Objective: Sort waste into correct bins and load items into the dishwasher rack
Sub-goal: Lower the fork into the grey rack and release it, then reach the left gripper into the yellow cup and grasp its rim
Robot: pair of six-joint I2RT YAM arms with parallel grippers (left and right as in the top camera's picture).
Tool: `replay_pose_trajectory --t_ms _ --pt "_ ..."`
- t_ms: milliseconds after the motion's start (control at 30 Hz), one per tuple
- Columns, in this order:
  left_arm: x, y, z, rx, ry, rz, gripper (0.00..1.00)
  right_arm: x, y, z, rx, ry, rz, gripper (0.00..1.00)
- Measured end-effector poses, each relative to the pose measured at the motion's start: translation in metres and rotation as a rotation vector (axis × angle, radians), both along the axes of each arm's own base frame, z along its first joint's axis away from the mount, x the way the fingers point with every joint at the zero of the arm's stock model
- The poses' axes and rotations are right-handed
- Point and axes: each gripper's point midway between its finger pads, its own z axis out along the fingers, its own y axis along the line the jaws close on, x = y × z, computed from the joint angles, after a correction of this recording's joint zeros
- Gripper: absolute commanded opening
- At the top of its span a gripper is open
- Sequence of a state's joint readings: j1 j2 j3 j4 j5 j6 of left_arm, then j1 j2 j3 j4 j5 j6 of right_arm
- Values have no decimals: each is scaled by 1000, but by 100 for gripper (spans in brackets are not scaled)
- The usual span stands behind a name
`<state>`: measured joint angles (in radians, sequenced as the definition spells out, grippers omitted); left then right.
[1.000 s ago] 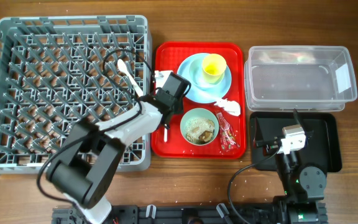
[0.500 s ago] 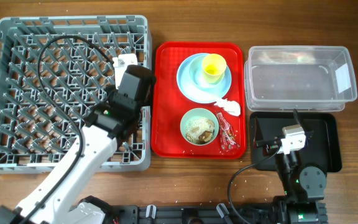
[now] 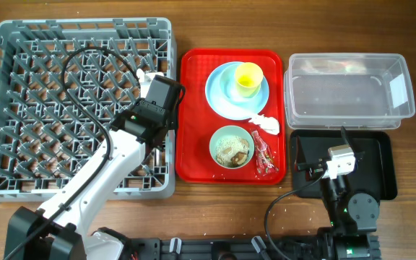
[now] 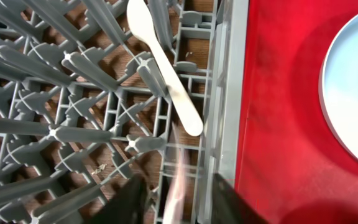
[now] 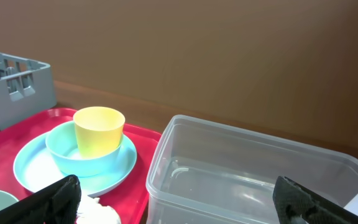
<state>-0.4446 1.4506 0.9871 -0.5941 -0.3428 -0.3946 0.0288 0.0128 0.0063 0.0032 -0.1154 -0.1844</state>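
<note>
My left gripper (image 3: 157, 90) hangs over the right edge of the grey dishwasher rack (image 3: 20, 108). Its jaws stand apart in the left wrist view (image 4: 178, 199), with a thin blurred white utensil (image 4: 179, 180) between them, not clearly gripped. A white spoon (image 4: 160, 62) lies among the pegs just ahead. My right gripper (image 3: 336, 162) is open and empty over the black tray (image 3: 374, 170). The yellow cup (image 3: 248, 78) sits in a pale blue bowl (image 5: 73, 155) on the blue plate (image 3: 226, 97). The green bowl (image 3: 231, 146) holds food scraps. The napkin (image 3: 264, 123) and red wrapper (image 3: 264, 155) lie beside it.
The red serving tray (image 3: 197, 108) sits between the rack and the bins. The clear tub (image 3: 349, 90) stands behind the black tray, at the right. The left arm's cable loops over the rack's pegs.
My left arm has swung from the red tray's left edge over to the rack with white cutlery. The spoon now lies among the pegs. The right arm has not moved.
</note>
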Motion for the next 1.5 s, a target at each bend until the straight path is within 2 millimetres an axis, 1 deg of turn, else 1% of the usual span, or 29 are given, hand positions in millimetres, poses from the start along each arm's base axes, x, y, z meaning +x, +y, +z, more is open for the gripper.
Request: replay_pose_trajectory --t_ms 133,200,233,267,300,333,367,400,433,567,767,800,833,867,900,933,967,1000,1067,1100,1167,1200,1233,1267,1300,1333,1400,1433,1500 --pt "3 1 2 1 -16 9 37 0 0 0 0 0 0 100" --pt "3 1 6 -4 -26 8 41 0 0 0 0 0 0 100" --pt "2 -1 12 -20 -41 6 46 0 0 0 0 0 0 100" --pt "1 -2 22 -47 -67 5 52 0 0 0 0 0 0 100" --pt "-1 -6 37 -93 -100 -6 70 0 0 0 0 0 0 100" --pt "-4 -11 50 -143 -128 -18 85 0 0 0 0 0 0 100" --pt "-6 -16 57 -177 -135 -35 100 0 0 0 0 0 0 100" --pt "-9 -21 57 -203 -119 -52 100 0 0 0 0 0 0 100" --pt "-18 -26 51 -230 -71 -74 100 0 0 0 0 0 0 100" --pt "-36 -31 39 -251 27 -103 100 0 0 0 0 0 0 100" --pt "-37 -32 38 -257 36 -108 100 0 0 0 0 0 0 100" --pt "-33 -34 41 -265 15 -111 100 0 0 0 0 0 0 100" --pt "-28 -36 45 -278 -12 -115 87 0 0 0 0 0 0 100" --pt "-17 -46 56 -320 -70 -136 33 0 0 0 0 1 0 100" --pt "-8 -60 69 -383 -123 -183 20 0 0 0 0 1 0 100" --pt "-7 -69 73 -422 -129 -216 16 0 0 0 0 1 0 100" --pt "-7 -76 76 -453 -127 -240 15 0 0 0 0 1 0 100" --pt "-9 -82 78 -478 -102 -254 9 0 0 0 0 1 0 100" --pt "-2 -95 89 -513 -64 -272 4 0 0 0 0 1 0 100" --pt "5 -101 100 -515 -26 -279 4 0 0 0 0 1 0 100" --pt "36 -123 136 -535 -46 -314 4 0 0 -1 0 3 0 100" --pt "44 -130 136 -534 -45 -322 4 0 0 -1 0 3 0 100" --pt "47 -140 121 -521 -7 -330 4 0 0 -1 0 3 0 100" --pt "49 -152 94 -498 55 -336 4 0 0 -1 0 3 0 100" --pt "48 -164 55 -464 143 -338 4 0 0 -1 0 3 0 100" --pt "44 -172 19 -431 222 -335 4 0 0 -1 0 3 0 100" --pt "34 -174 -29 -378 341 -317 4 0 0 -1 0 3 0 100" --pt "33 -173 -46 -363 377 -306 4 0 0 -1 0 3 0 100" --pt "37 -170 -52 -340 368 -293 4 0 0 -1 0 3 0 100"
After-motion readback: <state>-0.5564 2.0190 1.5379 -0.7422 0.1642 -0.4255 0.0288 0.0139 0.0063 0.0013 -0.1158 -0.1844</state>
